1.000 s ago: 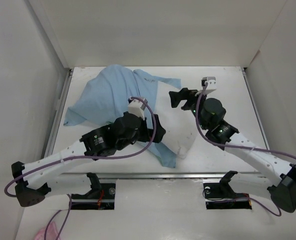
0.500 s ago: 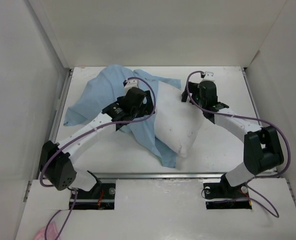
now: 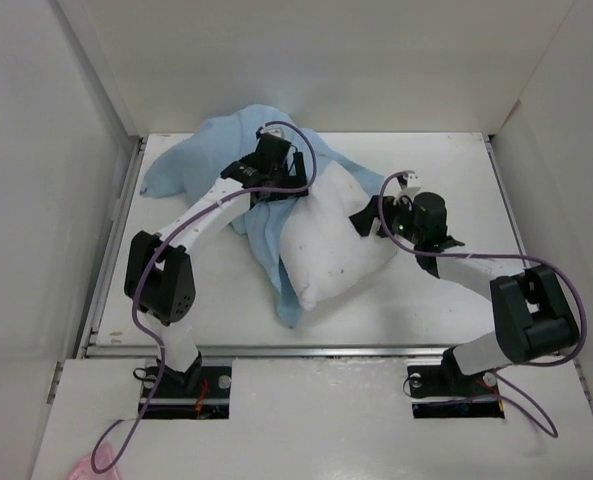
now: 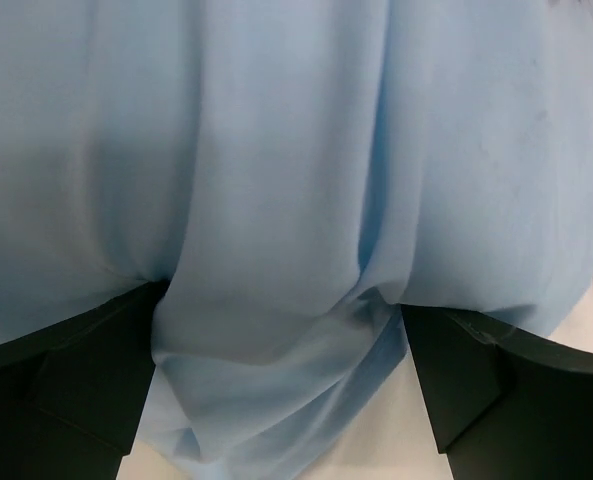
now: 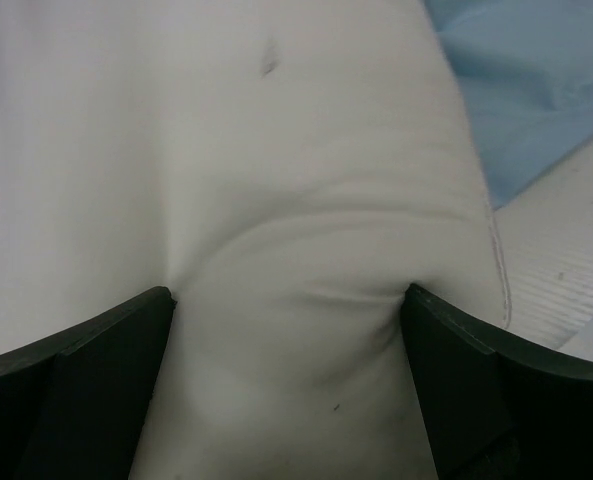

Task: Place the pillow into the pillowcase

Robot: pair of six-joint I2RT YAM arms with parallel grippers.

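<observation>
1 pillow (image 3: pixel 331 245) shifted left, 1 pillowcase (image 3: pixel 191 165), L hand (image 4: pixel 281 385) spread astride it, R hand (image 5: pixel 286 385) spread astride pillow.

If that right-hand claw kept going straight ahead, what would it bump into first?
The pillow: it bulges between the open fingers of the right gripper, apparently touching them, so going on would likely press straight into it.

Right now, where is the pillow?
In the top view the pillow lies just right of centre on the table, its left edge against the pillowcase; the right gripper presses into its right side.
</observation>
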